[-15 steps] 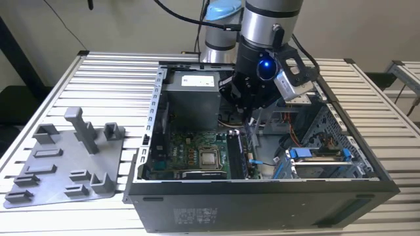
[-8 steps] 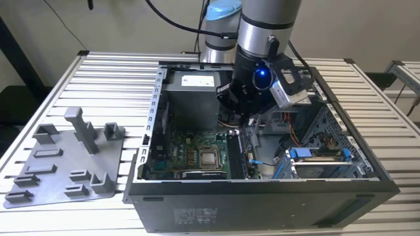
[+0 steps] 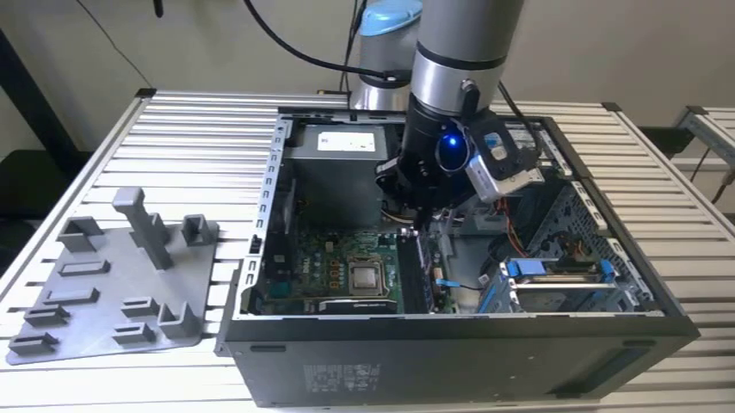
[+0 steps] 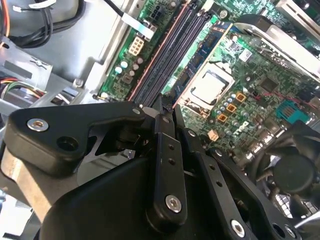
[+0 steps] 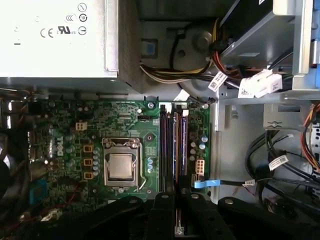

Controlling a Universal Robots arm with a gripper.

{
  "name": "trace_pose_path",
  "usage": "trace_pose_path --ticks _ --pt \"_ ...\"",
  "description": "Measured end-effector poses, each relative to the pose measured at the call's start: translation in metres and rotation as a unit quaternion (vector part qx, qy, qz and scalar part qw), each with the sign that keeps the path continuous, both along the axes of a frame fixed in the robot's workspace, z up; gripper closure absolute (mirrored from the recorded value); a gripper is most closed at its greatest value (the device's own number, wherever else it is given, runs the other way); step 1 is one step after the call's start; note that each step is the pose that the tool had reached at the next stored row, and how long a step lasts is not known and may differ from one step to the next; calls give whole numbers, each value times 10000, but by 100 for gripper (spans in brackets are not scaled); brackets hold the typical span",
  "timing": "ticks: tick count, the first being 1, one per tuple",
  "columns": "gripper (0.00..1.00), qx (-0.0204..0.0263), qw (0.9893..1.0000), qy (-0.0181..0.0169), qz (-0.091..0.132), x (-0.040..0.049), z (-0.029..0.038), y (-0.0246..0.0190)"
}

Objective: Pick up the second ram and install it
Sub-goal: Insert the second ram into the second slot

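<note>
Over the memory slots (image 5: pixel 172 145) inside the open computer case (image 3: pixel 460 331), the tool (image 4: pixel 165 107) pinches the second ram (image 5: pixel 178 222) edge-on, so seating seems underway, needing square alignment and a straight push.

Slatted metal table (image 3: pixel 172 120) carries open computer case (image 3: pixel 460 353) and, beside it, grey fixture tray (image 3: pixel 109 297).

Gripper (image 4: pixel 162 107) links matt black, metal-looking, with bright screw heads; motherboard (image 5: pixel 125 125) glossy green laminate; processor lid (image 5: pixel 120 166) dull brushed metal; power supply (image 5: pixel 55 37) plain grey sheet metal; table (image 3: pixel 195 129) ribbed bare aluminium; parts tray (image 3: pixel 103 288) matt grey plastic; computer case (image 3: pixel 460 357) dark, satin-finished.
</note>
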State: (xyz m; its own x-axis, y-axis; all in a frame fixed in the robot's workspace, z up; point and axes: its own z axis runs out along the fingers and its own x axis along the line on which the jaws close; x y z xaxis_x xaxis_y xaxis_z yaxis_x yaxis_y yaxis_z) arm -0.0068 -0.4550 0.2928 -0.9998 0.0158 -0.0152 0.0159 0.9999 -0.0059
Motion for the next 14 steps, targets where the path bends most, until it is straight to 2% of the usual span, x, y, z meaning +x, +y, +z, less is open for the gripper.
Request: trace_pose_path --ticks 14 --pt "85 0 10000 0 0 -4 -250 -1"
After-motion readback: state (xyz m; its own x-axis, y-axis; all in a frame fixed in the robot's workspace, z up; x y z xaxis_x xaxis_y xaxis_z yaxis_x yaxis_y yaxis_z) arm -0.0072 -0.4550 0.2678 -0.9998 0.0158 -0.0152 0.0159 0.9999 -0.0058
